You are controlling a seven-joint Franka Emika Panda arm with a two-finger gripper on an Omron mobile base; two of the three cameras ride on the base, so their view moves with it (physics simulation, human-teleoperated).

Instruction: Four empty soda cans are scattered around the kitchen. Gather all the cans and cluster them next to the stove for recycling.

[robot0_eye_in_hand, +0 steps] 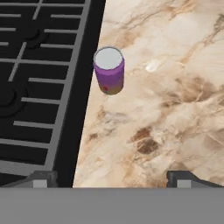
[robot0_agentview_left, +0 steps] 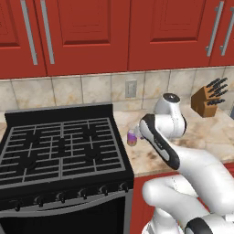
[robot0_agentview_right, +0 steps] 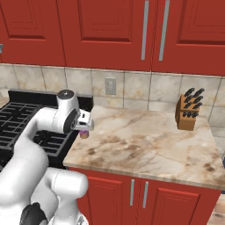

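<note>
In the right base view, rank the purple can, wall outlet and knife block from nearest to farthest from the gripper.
1. Purple can: on the counter by the stove's edge, just under the open gripper.
2. Wall outlet: on the backsplash, up and to the right.
3. Knife block: far right of the counter.

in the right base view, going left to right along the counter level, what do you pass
stove → purple soda can at the counter's left edge, under the open gripper → bare marble counter → knife block
</note>
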